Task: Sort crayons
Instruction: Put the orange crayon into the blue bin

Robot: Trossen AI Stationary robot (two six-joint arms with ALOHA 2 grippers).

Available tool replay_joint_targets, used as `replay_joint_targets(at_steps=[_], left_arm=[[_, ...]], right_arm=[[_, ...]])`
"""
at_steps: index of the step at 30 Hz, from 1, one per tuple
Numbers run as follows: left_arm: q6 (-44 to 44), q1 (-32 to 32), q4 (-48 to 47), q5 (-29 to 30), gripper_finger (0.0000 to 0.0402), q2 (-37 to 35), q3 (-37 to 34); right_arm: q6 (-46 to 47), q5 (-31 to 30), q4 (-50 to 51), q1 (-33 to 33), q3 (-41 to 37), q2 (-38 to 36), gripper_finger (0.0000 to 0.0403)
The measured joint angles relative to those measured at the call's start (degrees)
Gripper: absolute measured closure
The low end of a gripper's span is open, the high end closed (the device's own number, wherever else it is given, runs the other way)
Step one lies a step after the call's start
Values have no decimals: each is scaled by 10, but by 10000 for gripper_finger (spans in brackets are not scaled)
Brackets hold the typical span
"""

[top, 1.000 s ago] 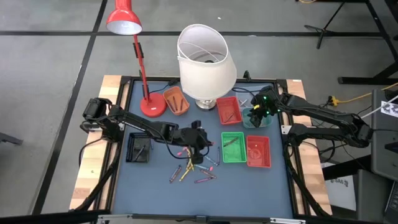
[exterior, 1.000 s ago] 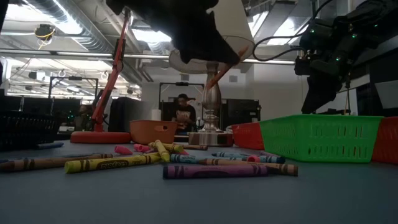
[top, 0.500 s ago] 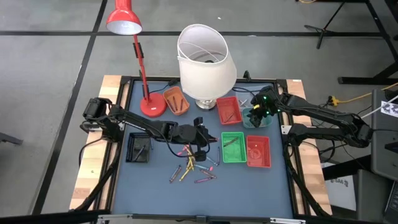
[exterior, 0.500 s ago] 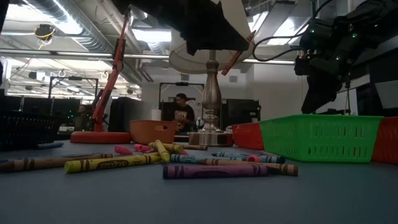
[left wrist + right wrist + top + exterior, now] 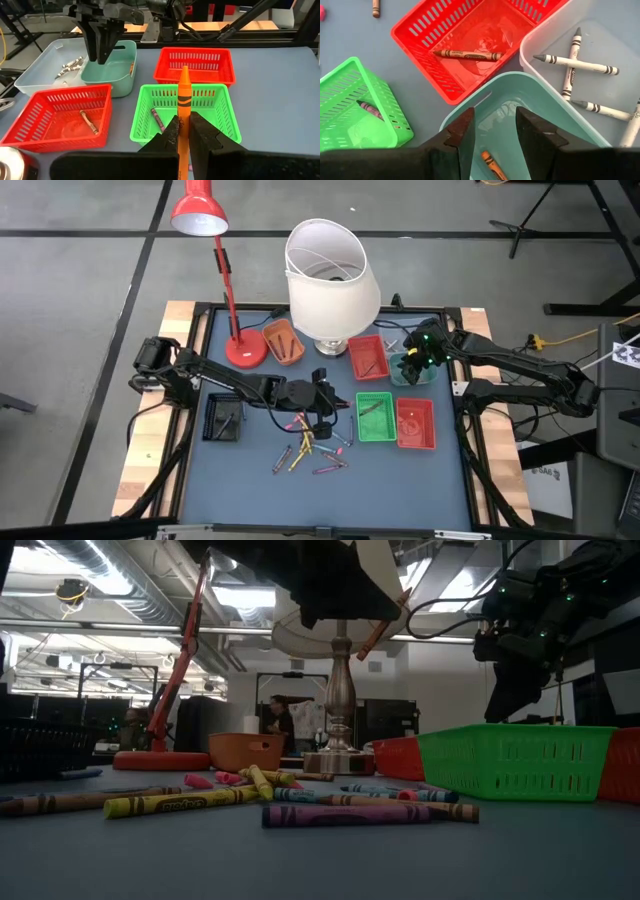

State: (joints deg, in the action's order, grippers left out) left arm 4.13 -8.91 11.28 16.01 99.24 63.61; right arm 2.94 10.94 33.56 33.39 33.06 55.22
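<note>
- My left gripper is clamped tight on an orange crayon, which sticks out forward past my fingertips. From overhead that gripper sits mid-table, just left of the green basket.
- In my left wrist view, the crayon tip points toward the green basket, which has one dark crayon lying in it.
- My right gripper has its fingers partly open with nothing between them, hanging over the teal tray. From above it's at the back right of the table.
- That teal tray has an orange crayon in the bottom.
- Beside it the white tray holds several white/grey crayons, and a red basket has a brown crayon in it.
- Plenty of loose crayons are scattered on the blue mat in front of my left gripper; the low view shows a yellow one and a purple one lying flat.
- There's an orange tray by the red desk lamp, and a black tray at left.
</note>
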Motion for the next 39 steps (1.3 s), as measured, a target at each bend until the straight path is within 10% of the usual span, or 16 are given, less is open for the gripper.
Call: replay_joint_targets(at_steps=[39], left_arm=[[-2, 0, 0, 0, 399, 0, 0]], right_arm=[[17, -7, 1, 0, 0, 0, 262]])
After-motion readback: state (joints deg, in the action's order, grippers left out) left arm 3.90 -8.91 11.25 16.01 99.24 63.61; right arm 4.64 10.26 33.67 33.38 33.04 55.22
